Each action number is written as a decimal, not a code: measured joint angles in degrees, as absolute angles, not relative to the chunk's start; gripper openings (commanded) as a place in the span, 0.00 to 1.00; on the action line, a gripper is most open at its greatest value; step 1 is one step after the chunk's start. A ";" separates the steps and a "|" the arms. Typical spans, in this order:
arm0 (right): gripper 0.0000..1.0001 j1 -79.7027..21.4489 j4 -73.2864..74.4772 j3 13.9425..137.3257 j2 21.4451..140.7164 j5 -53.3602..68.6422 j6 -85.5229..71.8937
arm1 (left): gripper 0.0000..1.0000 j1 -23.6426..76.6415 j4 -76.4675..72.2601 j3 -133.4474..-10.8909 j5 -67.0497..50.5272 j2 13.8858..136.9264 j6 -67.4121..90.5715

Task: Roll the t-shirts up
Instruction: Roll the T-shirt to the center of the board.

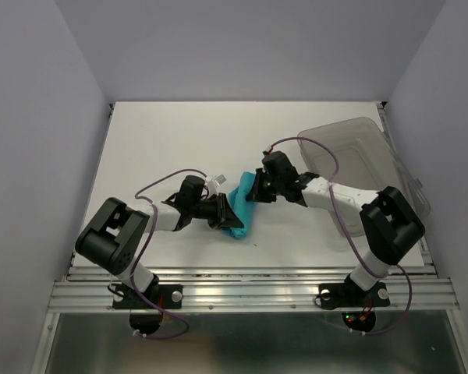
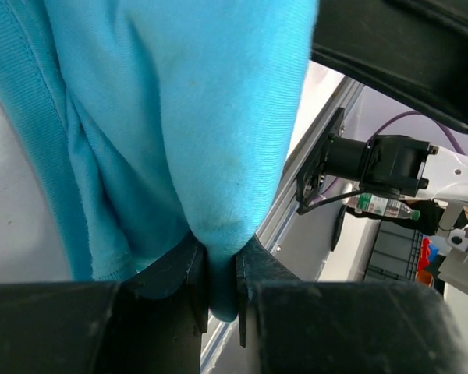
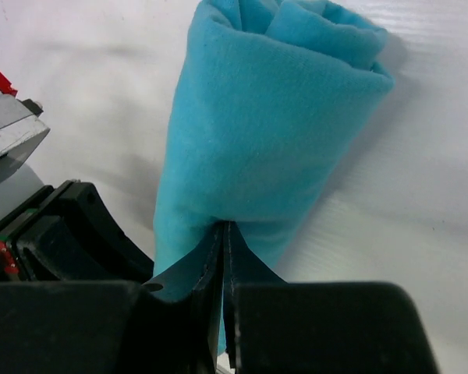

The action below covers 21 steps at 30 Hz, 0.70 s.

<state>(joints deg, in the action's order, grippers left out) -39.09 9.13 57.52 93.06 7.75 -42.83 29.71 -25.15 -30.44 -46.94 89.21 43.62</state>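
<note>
Both hands are on the t-shirt point(image 1: 240, 204) at the middle of the counter point(image 1: 171, 140), one from each side. The teal cloth is bunched into a short, thick roll lying between them.

The left hand point(image 2: 222, 273) is narrow and clamped. In its wrist view, the two dark fingers point(image 2: 189, 274) squeeze a fold of the fabric between their tips, and the rest of the cloth billows up and away ahead of that hand, filling most of the view. A stitched hem runs down the fabric on the hand's left side.

The right hand point(image 3: 222, 249) is pinched almost fully together. Its fingertips meet at the near end of the roll, with a thin sliver of teal caught between them. The roll stretches straight out ahead of this hand and lies on the white counter. Its far end shows the layers curled in on themselves.

From above, the two hands face each other across the cloth, close together, and the roll slants between their tips. The left hand's black body sits just to the left of the right hand's fingers.

A clear, grey-tinted bin point(image 1: 374, 125) stands just behind the right hand, beside and partly under that arm's forearm, apart from the shirt.
</note>
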 measured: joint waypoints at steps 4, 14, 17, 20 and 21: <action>0.06 -39.48 8.54 59.83 96.40 8.43 -42.65 | 0.37 29.45 -25.04 -30.44 -46.81 89.21 43.57; 0.06 -40.27 8.27 64.75 101.01 9.06 -42.44 | 0.87 29.28 -9.93 -33.45 -40.05 82.98 37.85; 0.06 -40.38 8.08 65.47 102.43 9.08 -42.46 | 0.87 28.71 -3.62 -35.11 -35.90 78.67 35.90; 0.06 -40.75 8.12 65.89 103.00 9.08 -42.46 | 0.85 27.24 1.63 -35.70 -32.29 73.54 34.76; 0.06 -40.88 8.14 66.19 103.07 9.06 -42.44 | 0.84 26.98 2.72 -35.79 -31.51 72.38 34.61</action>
<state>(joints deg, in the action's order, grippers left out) -40.88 8.14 66.19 103.07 9.06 -42.44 26.98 2.72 -35.79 -31.51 72.38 34.61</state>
